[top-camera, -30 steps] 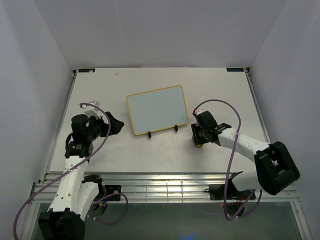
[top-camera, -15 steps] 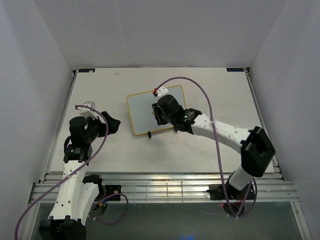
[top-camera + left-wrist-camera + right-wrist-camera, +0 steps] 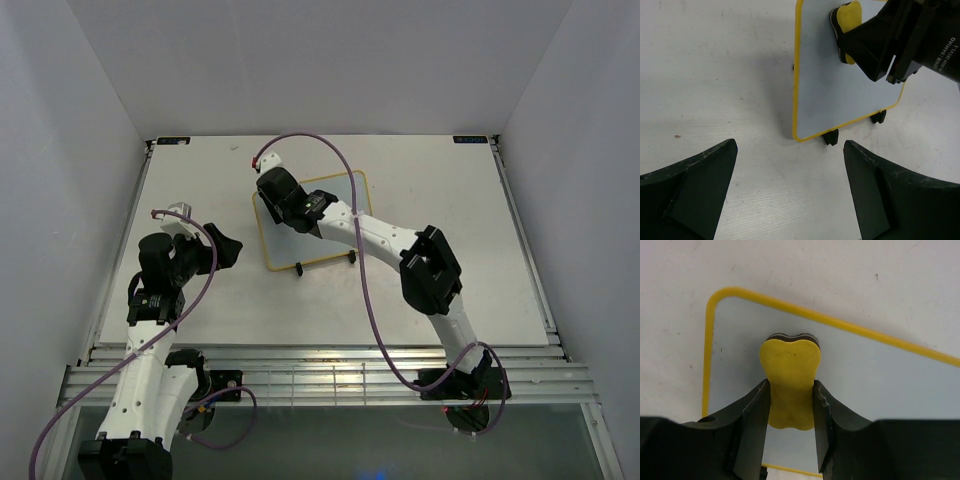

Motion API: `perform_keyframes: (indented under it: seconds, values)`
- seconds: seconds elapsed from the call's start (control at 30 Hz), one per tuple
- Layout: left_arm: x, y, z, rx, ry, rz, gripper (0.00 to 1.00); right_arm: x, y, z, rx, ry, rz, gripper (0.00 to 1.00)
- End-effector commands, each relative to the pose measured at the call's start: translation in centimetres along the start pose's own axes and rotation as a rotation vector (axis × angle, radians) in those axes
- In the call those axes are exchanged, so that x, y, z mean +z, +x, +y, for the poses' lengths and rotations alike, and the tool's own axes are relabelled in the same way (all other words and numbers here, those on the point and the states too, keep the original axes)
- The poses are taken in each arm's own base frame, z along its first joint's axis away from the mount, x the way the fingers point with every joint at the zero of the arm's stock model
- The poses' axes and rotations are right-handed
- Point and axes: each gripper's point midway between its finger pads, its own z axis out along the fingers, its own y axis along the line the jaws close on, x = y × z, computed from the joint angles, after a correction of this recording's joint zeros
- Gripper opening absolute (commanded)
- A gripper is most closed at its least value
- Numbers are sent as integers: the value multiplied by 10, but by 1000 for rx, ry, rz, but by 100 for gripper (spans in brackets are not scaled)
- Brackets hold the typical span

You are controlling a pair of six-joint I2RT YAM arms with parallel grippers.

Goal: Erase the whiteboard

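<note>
A white table (image 3: 430, 180) seen from above, with two robot arms mounted at its near edge. In the middle of the table sits the whiteboard (image 3: 295, 245), a small white rectangle with rounded corners and a thin yellow rim. It is turned slightly askew. Two black stand feet (image 3: 830, 137) poke out under its near edge, and they appear to prop it up so the face is easy to reach.

The right arm stretches far across the table, over the board. Its right gripper (image 3: 790, 390) is at the board's far left corner. The two dark fingers are clamped on the sides of a yellow eraser (image 3: 790, 370), a small waisted block with a dark felt layer underneath. The pinch at the narrow waist looks meant to keep the block from twisting while it rubs. The felt side faces the board, just inside the yellow rim. Whether it touches cannot be told for certain.

The left gripper (image 3: 228, 248) hovers over bare table to the left of the board, well apart from it. Its jaws are spread wide and hold nothing, and its camera looks toward the board.

No red or blue marks show on the uncovered part of the board. Wiping seems only about to begin, and the arm hides a strip.
</note>
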Motion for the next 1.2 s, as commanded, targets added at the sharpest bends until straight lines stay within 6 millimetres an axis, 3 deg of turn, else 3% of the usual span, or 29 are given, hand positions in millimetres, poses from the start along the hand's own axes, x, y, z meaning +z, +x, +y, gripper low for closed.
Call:
perform_keyframes:
  seconds: [0.0, 0.23, 0.77, 1.0, 1.17]
  values:
    - [-4, -8, -10, 18, 36, -21, 98, 1, -13, -7, -57, 50, -2, 32]
    - [-5, -9, -12, 23, 46, -25, 98, 12, -3, -4, -72, 56, 26, 32]
    - [-6, -9, -12, 26, 47, -29, 98, 4, 34, 4, -67, 10, 122, 31]
    - [-6, -10, -13, 28, 51, -32, 98, -11, 49, 0, -58, 29, 142, 30]
    - [-6, -10, -13, 29, 50, -32, 98, -31, 45, -1, -35, -5, 128, 30]
